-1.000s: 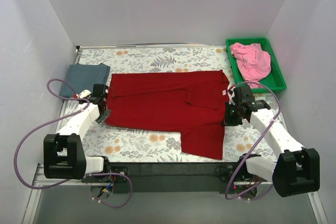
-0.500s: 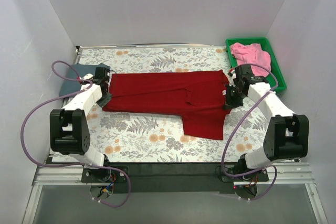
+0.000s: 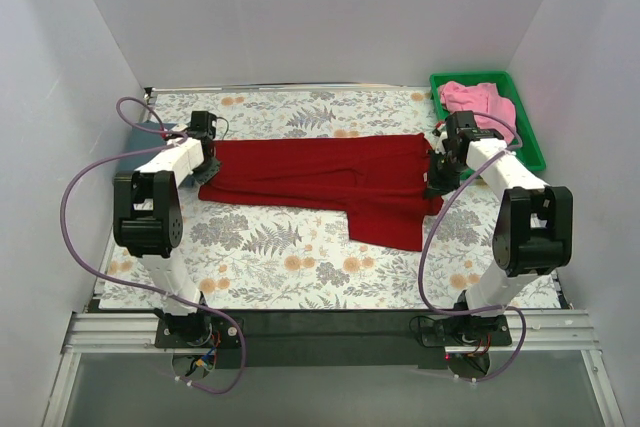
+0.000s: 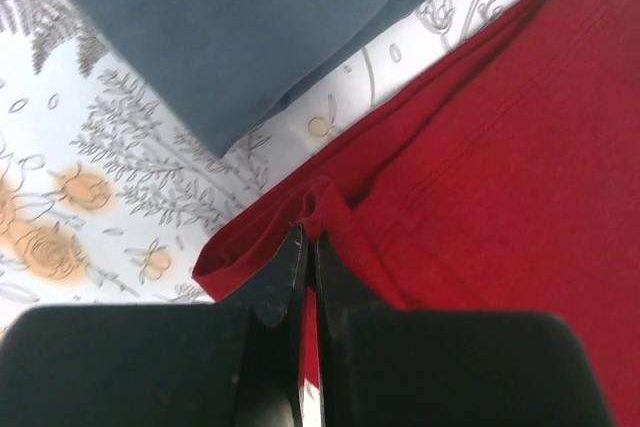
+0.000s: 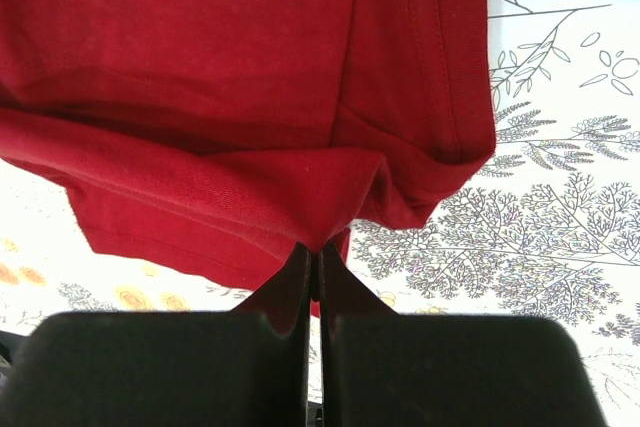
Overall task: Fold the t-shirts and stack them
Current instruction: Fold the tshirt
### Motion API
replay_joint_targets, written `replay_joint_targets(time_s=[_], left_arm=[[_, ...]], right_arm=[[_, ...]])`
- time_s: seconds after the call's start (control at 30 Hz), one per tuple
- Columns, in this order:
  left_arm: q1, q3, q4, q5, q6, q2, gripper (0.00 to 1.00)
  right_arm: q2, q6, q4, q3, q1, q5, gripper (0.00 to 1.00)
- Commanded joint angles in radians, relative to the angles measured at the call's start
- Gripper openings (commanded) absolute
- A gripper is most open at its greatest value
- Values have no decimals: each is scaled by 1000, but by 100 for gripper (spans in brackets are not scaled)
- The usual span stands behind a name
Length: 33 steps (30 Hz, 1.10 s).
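You have the dark red t-shirt point(image 3: 320, 172) spread across the middle of the floral table point(image 3: 280, 247), with one flap reaching toward 5 o'clock. Your left gripper point(image 4: 308, 237) pinches a fold of cloth at its 9 o'clock end, jaws tight on it. Your right gripper point(image 5: 318, 249) grips the 3 o'clock end the same way. The slate blue-grey t-shirt point(image 4: 250, 17) lies folded at 10 o'clock, just beside the red one. The pink t-shirt point(image 3: 478, 99) sits crumpled in the green bin point(image 3: 527, 147) at 2 o'clock.
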Motion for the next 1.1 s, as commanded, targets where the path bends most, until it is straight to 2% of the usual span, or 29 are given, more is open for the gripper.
replay_joint_targets(time_s=[0.0, 0.2, 0.53, 0.63, 0.73, 0.83, 0.87, 0.93, 1.07], left_arm=[[6, 56, 42, -38, 28, 2, 0], [6, 66, 54, -47, 22, 0, 0], [6, -12, 97, -84, -24, 10, 0], [7, -15, 115, -83, -30, 23, 0], [6, -13, 123, -86, -35, 33, 0], [6, -10, 126, -81, -30, 13, 18], [6, -10, 127, -81, -29, 3, 31], [6, -10, 137, -82, -11, -35, 46], [-3, -16, 152, -83, 23, -120, 81]], right_arm=[[22, -4, 22, 51, -12, 30, 1], [31, 3, 24, 76, -12, 41, 2], [80, 13, 44, 112, -13, 34, 3], [97, 20, 62, 111, -15, 38, 6], [108, 28, 85, 109, -13, 32, 14], [90, 34, 98, 109, -12, 23, 30], [64, 36, 107, 106, -13, 23, 35], [24, 40, 125, 80, -12, 21, 46], [-135, 48, 177, -12, -12, 0, 56]])
